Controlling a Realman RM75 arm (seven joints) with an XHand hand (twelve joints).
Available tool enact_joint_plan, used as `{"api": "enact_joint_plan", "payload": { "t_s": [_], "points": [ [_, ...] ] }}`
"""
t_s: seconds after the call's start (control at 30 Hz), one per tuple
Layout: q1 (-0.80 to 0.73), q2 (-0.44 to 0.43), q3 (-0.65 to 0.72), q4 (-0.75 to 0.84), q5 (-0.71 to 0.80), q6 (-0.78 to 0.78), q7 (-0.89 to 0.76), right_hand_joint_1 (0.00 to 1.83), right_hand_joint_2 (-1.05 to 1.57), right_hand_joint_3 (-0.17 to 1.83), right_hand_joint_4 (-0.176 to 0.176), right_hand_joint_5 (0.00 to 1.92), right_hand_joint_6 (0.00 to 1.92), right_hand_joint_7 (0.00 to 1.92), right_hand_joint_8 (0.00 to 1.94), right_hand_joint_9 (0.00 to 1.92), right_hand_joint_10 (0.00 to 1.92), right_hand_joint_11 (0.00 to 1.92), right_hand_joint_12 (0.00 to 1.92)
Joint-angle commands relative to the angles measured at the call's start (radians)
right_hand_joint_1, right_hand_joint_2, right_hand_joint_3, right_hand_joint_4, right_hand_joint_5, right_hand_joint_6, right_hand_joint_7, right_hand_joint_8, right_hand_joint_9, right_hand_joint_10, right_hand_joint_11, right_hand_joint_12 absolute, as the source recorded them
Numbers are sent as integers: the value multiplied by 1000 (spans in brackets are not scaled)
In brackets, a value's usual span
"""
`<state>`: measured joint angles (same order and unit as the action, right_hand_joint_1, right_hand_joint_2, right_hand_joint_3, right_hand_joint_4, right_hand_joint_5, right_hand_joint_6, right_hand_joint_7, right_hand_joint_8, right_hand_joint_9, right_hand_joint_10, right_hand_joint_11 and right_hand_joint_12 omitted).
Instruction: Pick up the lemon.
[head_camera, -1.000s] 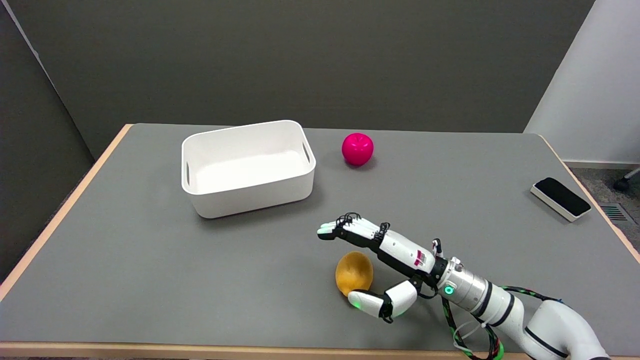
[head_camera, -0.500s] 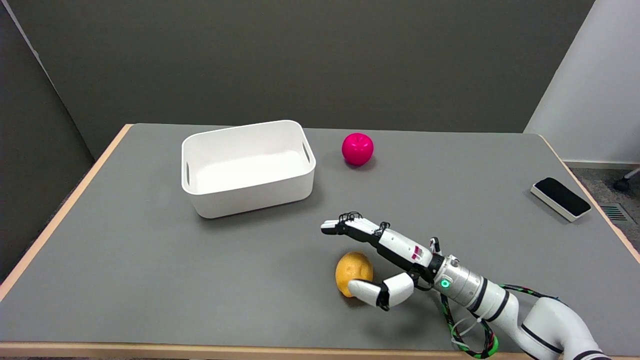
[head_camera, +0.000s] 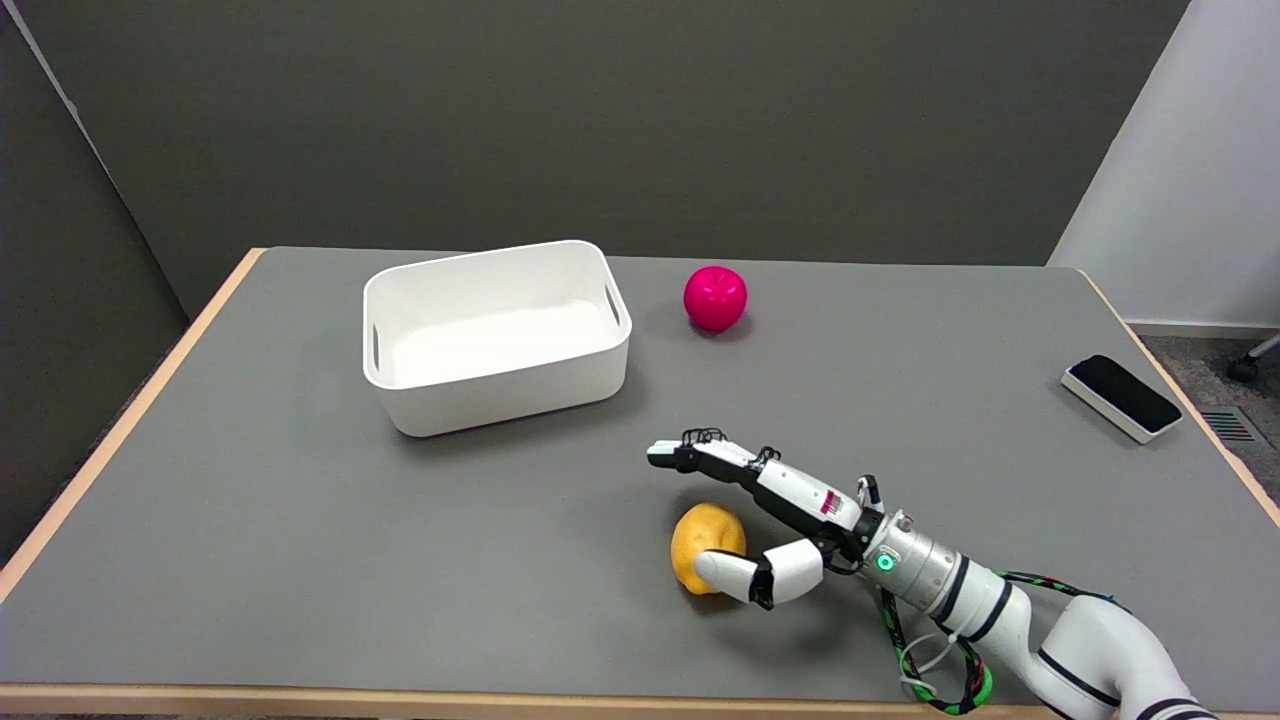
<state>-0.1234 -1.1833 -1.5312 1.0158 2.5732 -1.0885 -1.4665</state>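
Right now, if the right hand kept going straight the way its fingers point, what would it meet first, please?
Probably the white bin: the right hand points up-left toward its near corner. The lemon sits below the fingers, out of that line. Depth is unclear.

The table (head_camera: 300, 520) has a matt grey top with a pale wood-looking edge. The white bin (head_camera: 497, 335) looks like smooth plastic. The pink ball (head_camera: 715, 297) shines slightly. The lemon (head_camera: 700, 535) looks dull, faintly dimpled. The right hand (head_camera: 765, 510) has glossy white shells.

White right arm (head_camera: 1050, 640), green-lit silver wrist, black-and-white hand (head_camera: 770, 510), braided cables.
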Motion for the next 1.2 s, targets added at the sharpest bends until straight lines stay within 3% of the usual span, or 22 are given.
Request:
{"api": "enact_joint_plan", "payload": {
  "t_s": [0.03,0.67,0.8,0.87,1.07,1.2],
  "points": [
    [-7,44,-7,30,-18,19,-153,700,605,986,-40,166,462,158,380,9,655,-1,908],
    [-80,70,-5,23,-17,-25,-161,676,607,905,-23,156,349,156,277,18,639,-1,917],
    [-79,70,-13,25,-18,-27,-161,665,580,965,-19,133,429,124,361,38,673,-1,1023],
    [-74,71,-17,25,-18,-27,-161,687,610,900,-17,171,366,165,289,55,671,-1,1034],
    [-63,66,-22,24,-8,-33,-185,698,617,962,-22,187,428,196,347,105,710,-1,1105],
    [-56,49,-18,23,3,-53,-240,810,693,936,-42,303,595,392,494,320,916,154,1344]
  ]
}}
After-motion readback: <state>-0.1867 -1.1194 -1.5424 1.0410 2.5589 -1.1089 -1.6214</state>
